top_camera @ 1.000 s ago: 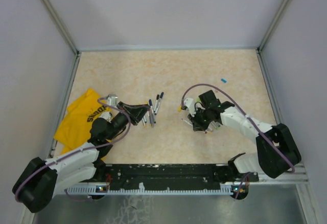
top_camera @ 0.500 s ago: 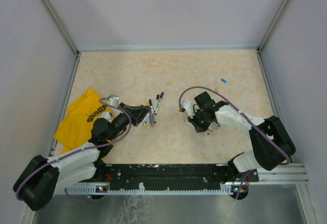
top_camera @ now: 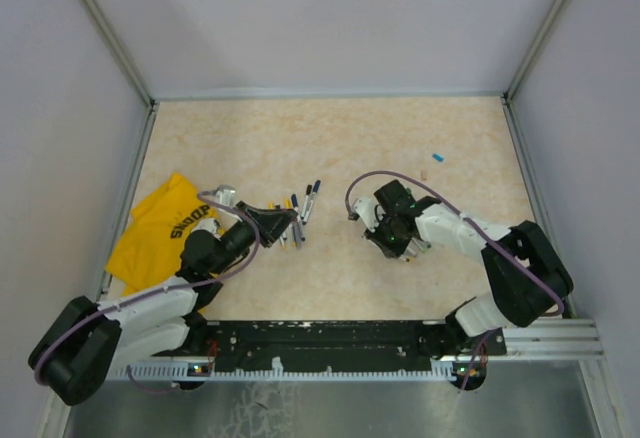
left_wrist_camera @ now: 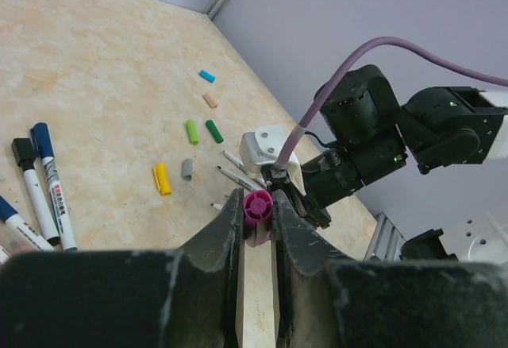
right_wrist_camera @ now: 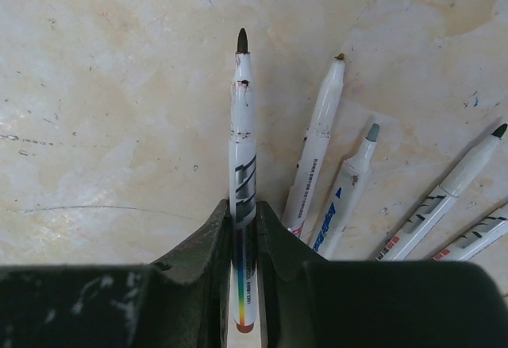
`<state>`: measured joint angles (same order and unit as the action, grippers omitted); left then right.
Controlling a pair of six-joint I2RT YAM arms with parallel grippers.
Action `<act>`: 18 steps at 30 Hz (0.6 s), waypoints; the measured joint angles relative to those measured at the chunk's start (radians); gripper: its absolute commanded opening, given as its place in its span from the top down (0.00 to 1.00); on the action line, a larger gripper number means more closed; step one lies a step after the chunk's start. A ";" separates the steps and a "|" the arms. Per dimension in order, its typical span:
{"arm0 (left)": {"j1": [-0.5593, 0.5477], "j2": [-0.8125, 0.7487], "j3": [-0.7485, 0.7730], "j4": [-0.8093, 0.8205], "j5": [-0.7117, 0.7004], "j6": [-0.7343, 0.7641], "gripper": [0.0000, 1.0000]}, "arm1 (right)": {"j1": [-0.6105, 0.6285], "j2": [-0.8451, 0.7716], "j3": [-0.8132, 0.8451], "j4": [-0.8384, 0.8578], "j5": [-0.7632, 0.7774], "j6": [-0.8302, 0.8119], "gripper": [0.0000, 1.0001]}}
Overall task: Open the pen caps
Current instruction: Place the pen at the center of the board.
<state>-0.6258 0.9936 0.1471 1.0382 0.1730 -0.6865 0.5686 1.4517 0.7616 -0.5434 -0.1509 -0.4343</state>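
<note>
A: Grip on the left?
B: Left gripper point(left_wrist_camera: 255, 213) is pinching a round purple plastic pen cap point(left_wrist_camera: 257, 203); loose coloured caps point(left_wrist_camera: 161, 179) are lying on the beige table point(left_wrist_camera: 95, 70).
A: And right?
B: Right gripper point(right_wrist_camera: 244, 214), its jaws are flanking a slim uncapped white pen point(right_wrist_camera: 243, 125); whether clamping, I cannot tell.

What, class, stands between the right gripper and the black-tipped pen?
Nothing visible: the black-tipped pen sits directly between the fingers of the right gripper. Other uncapped pens lie beside it on the table, not between.

The top camera looked down on the whole table point(top_camera: 330, 148); the right wrist camera faced it closely and the left one looked across it, sharing its uncapped pens point(right_wrist_camera: 320, 143).
</note>
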 measured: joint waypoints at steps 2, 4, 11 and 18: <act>0.000 0.010 0.000 0.008 0.004 -0.005 1.00 | 0.001 0.002 0.000 0.000 0.005 0.000 0.84; 0.000 0.020 0.000 0.016 0.008 -0.010 1.00 | 0.001 0.002 0.000 0.000 0.008 0.001 0.82; 0.000 0.055 0.000 0.041 0.029 -0.024 1.00 | 0.006 0.002 0.000 0.000 0.015 0.001 0.78; 0.000 0.082 0.000 0.063 0.048 -0.036 1.00 | 0.006 0.002 0.000 0.000 0.016 0.001 0.76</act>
<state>-0.6258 1.0752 0.1471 1.1011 0.2211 -0.7227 0.5743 1.4532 0.7620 -0.5434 -0.1352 -0.4335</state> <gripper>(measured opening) 0.193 0.232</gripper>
